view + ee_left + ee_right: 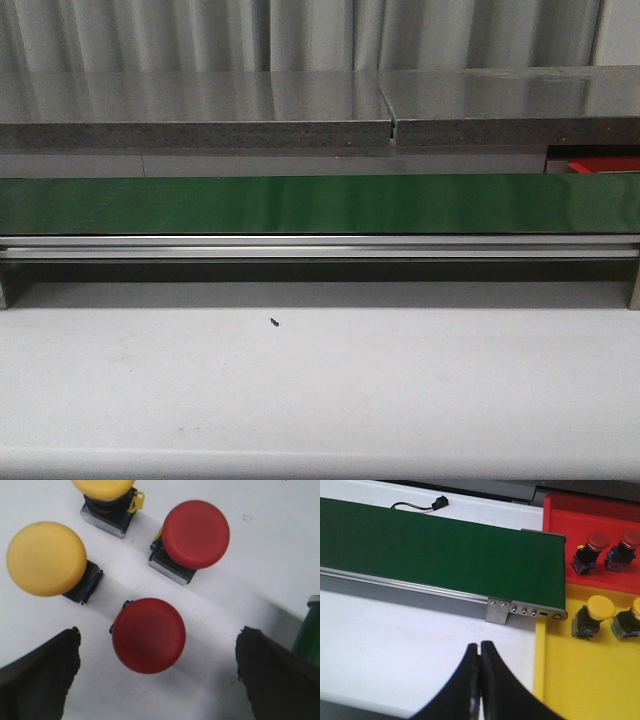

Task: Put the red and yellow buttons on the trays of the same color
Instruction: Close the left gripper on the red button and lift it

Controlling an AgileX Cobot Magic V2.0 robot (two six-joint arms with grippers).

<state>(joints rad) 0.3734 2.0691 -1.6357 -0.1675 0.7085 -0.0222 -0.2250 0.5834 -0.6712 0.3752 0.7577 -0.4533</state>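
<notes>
Green conveyor belt crosses the white table

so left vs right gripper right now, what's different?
Left gripper is open, its fingers spread either side of a red button; right gripper is shut on nothing. The left hangs over loose buttons on the white table, the right over bare table beside the yellow tray. Both have dark fingers.

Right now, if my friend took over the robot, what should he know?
Left gripper: open, empty, hovering over a red button.
Right gripper: shut, empty, near the green belt.
Done: two red buttons sit in the red tray, two yellow ones in the yellow tray.
Left: two red and two yellow buttons wait on the white table under the left arm.
</notes>
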